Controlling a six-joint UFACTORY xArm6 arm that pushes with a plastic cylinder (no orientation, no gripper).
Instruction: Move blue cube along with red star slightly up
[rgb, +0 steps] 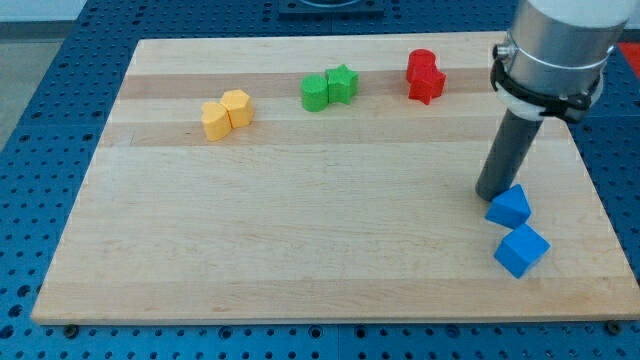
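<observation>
A blue cube (521, 250) lies near the board's right edge, toward the view's bottom. A second blue block (509, 207) lies just above it, almost touching. My tip (490, 194) rests on the board at the upper left side of that second blue block, touching or nearly touching it. A red star (427, 85) lies near the view's top, right of centre, pressed against a red block (421, 65) just above it.
Two green blocks, one round-topped (316, 92) and one star-shaped (342, 83), sit together at top centre. Two yellow blocks (226, 113) sit together at upper left. The wooden board (300, 220) lies on a blue perforated table.
</observation>
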